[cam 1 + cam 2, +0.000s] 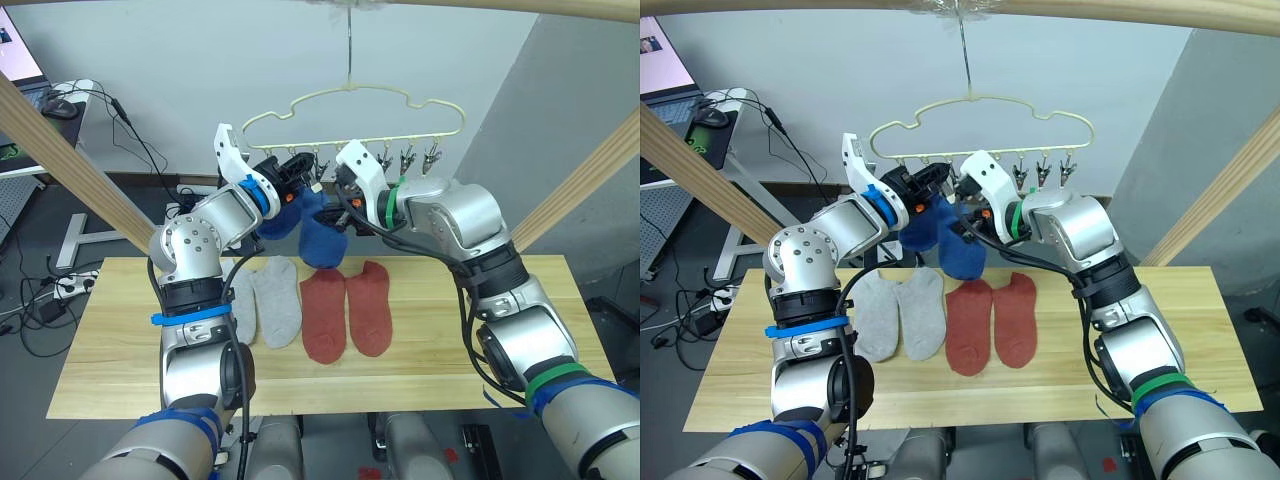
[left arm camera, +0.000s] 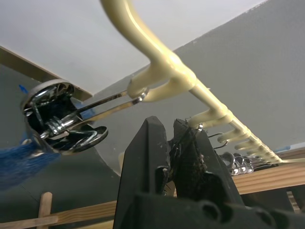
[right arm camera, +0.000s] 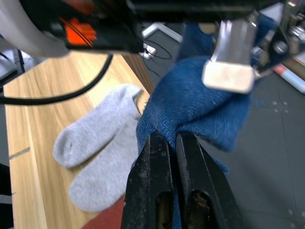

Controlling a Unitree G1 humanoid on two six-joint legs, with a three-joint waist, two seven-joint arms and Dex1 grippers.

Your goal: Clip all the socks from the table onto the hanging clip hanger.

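Socks: grey pair [image 1: 265,305], red pair [image 1: 347,310] on counter [image 1: 110,340]; both pincers raised at clip hanger [image 1: 350,105], right pincer [image 3: 172,143] pinching blue sock [image 3: 190,109], left pincer [image 2: 174,138] closed.

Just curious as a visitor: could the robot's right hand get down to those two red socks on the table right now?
Probably not right away: the right hand is up at the clip hanger, shut on a blue sock. Nothing covers the red socks.

Light wood table [image 1: 430,350] with plank grain, carrying four socks laid flat in a row: two grey socks [image 1: 268,303] side by side, touching, and two rust red socks [image 1: 347,310] just beside them.
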